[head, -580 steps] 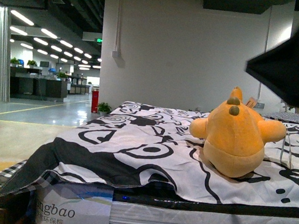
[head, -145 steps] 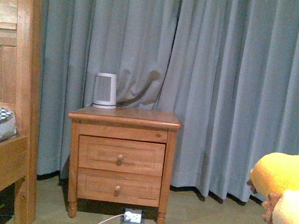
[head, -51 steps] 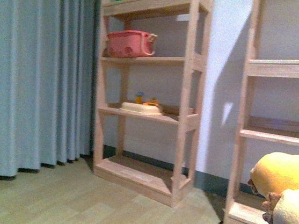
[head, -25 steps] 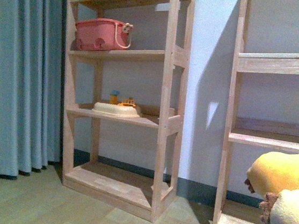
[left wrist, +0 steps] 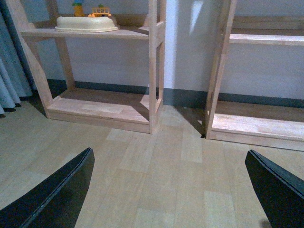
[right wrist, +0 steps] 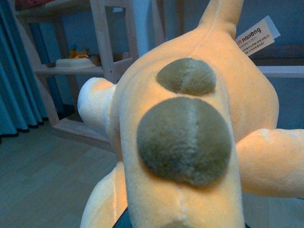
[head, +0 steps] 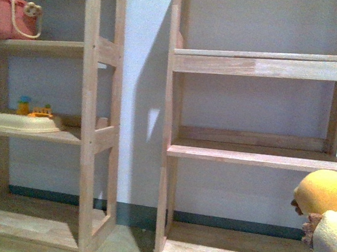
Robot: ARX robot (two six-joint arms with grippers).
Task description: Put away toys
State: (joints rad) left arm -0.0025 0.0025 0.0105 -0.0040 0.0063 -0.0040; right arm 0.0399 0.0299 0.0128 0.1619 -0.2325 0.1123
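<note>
Left pincer [left wrist: 168, 156]: fingers spread wide, empty, hanging low over the floor [left wrist: 156, 190], pointed at the shelves [left wrist: 256, 128]. Plush [right wrist: 190, 133] is off the floor, close up against the right wrist camera, in front of the right-hand shelf unit [head: 256, 155]. Right pincer is masked by the plush, so I can't tell its grip.

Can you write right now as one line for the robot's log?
Place: facing wooden shelves | plush toy: held up, not shelved | left hand: open, empty | right hand: hidden

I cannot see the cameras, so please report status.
Left gripper open, empty. Right gripper hidden, holding the plush toy. Wooden shelf ahead, nothing blocking.
</note>
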